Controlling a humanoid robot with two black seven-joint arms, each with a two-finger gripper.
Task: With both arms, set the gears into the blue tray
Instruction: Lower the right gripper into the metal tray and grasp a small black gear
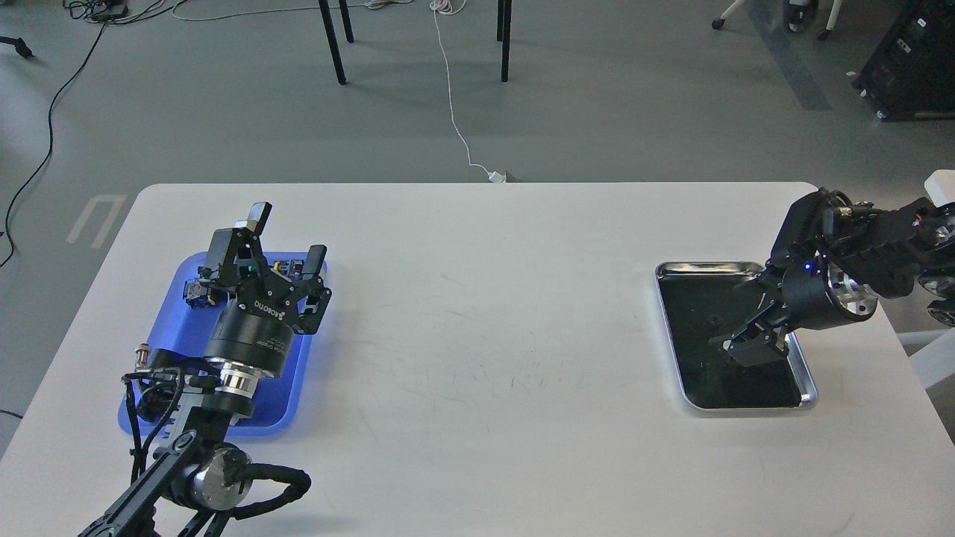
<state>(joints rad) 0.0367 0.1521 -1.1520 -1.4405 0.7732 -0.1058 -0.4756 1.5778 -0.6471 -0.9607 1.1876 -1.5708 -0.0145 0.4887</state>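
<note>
The blue tray (292,377) lies at the table's left, largely covered by my left arm. Above its far end my left gripper (290,233) stands open, fingers spread wide with nothing between them. At the right, my right gripper (730,349) hovers above the silver tray with the black inside (809,388). Its fingertips are dark against the black floor, but they are open. No gears can be made out: they would be black on black in that tray, and anything under either gripper is hidden.
Small blue and yellow parts (198,291) sit at the blue tray's far left corner. A silver cylindrical part (142,350) sticks out by its left rim. The white table (485,335) spans the view. On the floor beyond are a white cable (451,112) and chair legs (332,41).
</note>
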